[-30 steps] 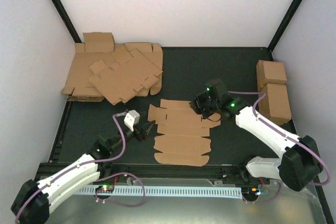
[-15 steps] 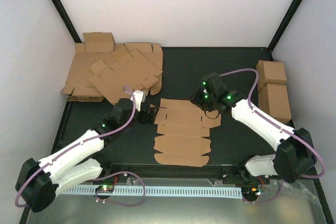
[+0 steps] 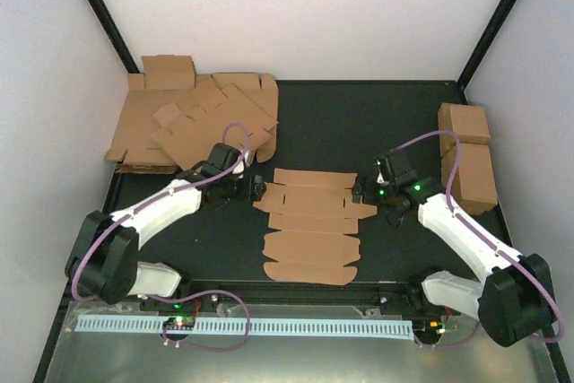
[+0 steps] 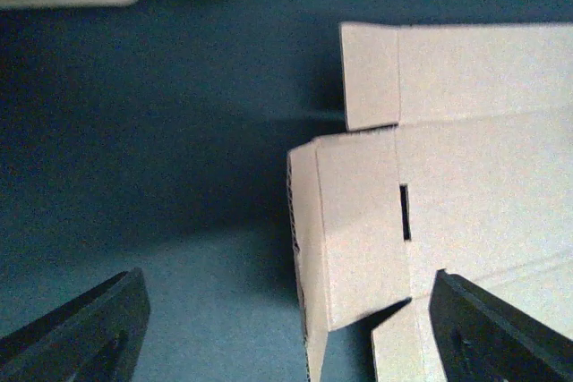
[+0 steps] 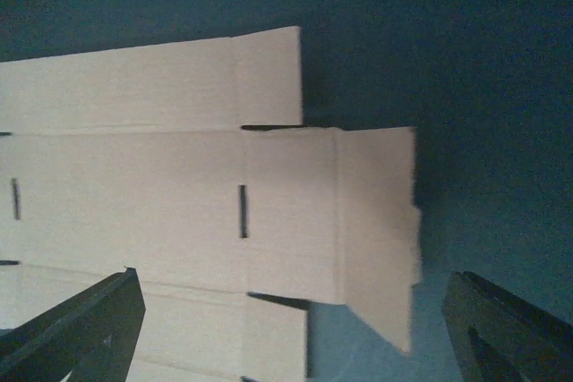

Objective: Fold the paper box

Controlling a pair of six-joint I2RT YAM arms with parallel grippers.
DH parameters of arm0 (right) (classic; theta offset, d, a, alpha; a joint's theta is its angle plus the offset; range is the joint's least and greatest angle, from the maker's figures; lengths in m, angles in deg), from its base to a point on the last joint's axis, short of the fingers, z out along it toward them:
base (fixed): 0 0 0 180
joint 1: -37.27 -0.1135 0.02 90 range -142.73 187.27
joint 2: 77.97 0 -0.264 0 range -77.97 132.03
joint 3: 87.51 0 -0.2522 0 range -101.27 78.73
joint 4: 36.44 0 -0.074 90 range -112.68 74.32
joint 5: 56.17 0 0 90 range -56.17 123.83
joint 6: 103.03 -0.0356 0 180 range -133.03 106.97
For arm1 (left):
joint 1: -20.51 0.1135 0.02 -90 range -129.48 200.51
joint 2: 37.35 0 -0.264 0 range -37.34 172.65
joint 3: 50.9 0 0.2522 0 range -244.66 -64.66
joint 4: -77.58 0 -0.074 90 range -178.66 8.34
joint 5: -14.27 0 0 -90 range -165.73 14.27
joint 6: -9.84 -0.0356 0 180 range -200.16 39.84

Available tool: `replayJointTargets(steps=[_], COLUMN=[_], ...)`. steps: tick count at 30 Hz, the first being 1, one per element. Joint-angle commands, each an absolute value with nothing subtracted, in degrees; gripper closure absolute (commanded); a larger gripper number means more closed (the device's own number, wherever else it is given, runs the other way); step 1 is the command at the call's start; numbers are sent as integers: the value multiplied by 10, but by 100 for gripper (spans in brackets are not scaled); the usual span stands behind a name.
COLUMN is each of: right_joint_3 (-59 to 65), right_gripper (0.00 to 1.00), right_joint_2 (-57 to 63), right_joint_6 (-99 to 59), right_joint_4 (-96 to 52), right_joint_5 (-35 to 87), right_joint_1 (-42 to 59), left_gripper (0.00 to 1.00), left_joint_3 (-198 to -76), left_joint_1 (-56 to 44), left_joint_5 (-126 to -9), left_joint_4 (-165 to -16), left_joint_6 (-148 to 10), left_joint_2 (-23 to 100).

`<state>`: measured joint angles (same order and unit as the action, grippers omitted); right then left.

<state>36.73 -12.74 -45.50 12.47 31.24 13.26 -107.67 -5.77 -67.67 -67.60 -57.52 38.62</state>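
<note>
**Both claws open at the ends of the paper box, folding hardly begun**

The paper box (image 3: 309, 226) lies spread out on the dark table (image 3: 359, 123), directly between the two claws. The left claw (image 3: 254, 193) stands at one end of the far strip and the right claw (image 3: 363, 190) at the opposite end. So the sheet reaches from one claw to the other, and from there back toward the arm bases.

Both claws are released and grasp nothing. In the left wrist view the fingers (image 4: 81, 333) stand wide apart. The left end flap (image 4: 358, 230) lies in the gap between them, nearer to one finger than to the other, and no finger seems to touch it. Its outer edge looks a little raised, because the cut side of the cardboard shows and a shadow lies beside it. The right wrist view is similar: the fingers (image 5: 81, 328) are wide apart, and the right end flap (image 5: 376, 221) lies between them, apart from both.

In my judgement almost nothing of the task is done. The long panels lie flat, no wall stands up, and no tab sits in a slot. Perhaps the two end flaps are creased a little, but I cannot tell for sure. Nearly everything is left: to raise the walls, bend the flaps and tuck the tabs.

Beyond the left claw lies a heap of cardboard sheets (image 3: 193, 127). Outward of the right claw stand two cardboard cuboids (image 3: 466, 154).
</note>
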Motion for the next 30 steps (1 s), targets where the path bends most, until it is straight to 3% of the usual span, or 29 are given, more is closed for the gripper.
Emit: replayJointTargets(steps=[1, 10, 12, 14, 15, 21, 26, 30], right_joint_3=[376, 371, 365, 354, 346, 242, 192, 160], right_gripper=[5, 7, 7, 7, 7, 16, 13, 13], right_joint_2=[-136, -149, -156, -155, -151, -79, -47, -23], right_joint_6=[-427, -375, -348, -316, -307, -268, -127, -84], right_joint_4=[133, 103, 88, 76, 71, 71, 96, 113], right_joint_5=[373, 303, 269, 225, 204, 156, 147, 149], right_joint_1=[153, 191, 191, 191, 190, 160, 106, 87], left_gripper=[16, 47, 63, 93, 98, 98, 98, 98], left_joint_3=[-1102, -1129, -1137, -1144, -1148, -1103, -1025, -978], left_joint_1=[-53, -50, -50, -50, -50, -56, -67, -76], left_joint_5=[-623, -616, -610, -599, -593, -569, -596, -548], left_joint_4=[-667, -679, -680, -685, -686, -765, -866, -935], left_joint_6=[-587, -597, -606, -622, -631, -682, -710, -760], left_joint_2=[413, 493, 511, 524, 531, 487, 382, 332])
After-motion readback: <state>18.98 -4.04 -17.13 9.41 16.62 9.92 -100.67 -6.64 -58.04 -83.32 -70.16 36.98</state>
